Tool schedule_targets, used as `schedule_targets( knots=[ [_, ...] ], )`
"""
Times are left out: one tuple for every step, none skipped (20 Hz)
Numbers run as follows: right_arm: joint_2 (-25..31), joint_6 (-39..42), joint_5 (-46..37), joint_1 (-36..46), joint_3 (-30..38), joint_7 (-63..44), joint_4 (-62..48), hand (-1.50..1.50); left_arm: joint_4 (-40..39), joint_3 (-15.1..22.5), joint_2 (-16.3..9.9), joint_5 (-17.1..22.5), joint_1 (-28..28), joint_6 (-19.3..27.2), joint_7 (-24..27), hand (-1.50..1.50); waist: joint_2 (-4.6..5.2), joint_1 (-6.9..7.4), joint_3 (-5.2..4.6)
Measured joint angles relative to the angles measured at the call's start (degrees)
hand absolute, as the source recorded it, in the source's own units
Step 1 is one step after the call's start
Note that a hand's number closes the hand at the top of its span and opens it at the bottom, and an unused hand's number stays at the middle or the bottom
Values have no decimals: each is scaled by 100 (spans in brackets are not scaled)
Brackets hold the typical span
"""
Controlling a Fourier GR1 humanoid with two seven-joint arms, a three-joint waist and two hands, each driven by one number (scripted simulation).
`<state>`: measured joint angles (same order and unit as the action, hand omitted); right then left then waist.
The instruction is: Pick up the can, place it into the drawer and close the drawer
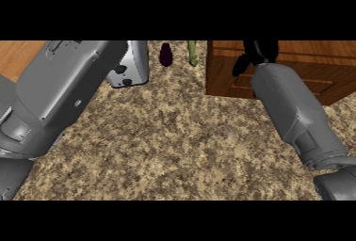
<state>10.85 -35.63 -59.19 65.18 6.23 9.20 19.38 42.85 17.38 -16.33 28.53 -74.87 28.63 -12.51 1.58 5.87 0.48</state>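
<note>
Right hand [254,54] at far right, over the top of the wooden drawer unit [292,75]; fingers pointing forward and seemingly curled, but cannot tell if holding anything. Can not visible anywhere. Left forearm [59,89] big at near left, its hand out of view. Toaster [132,66], dark eggplant [165,54] and green vegetable [192,52] far on speckled counter [173,141].

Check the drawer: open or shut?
Looks shut, hedged: the wooden drawer unit's front shows no gap or pulled-out box, and the right hand rests over its top. No can in view.
</note>
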Motion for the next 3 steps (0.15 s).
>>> schedule_targets(
  knots=[
    [-4, 1, 33, 16, 40, 74, -24, -150, 86, 5, -34, 2, 67, -20, -18, -150, 2, -2, 2],
    [0, 5, 93, 19, 98, 188, -39, -150, 165, 13, -69, -6, 126, -14, -40, -150, 5, -4, 2],
    [5, 24, 120, 43, 133, 249, -70, -150, 254, 14, -119, -6, 187, -24, -66, -150, 9, -7, 6]
  ],
)
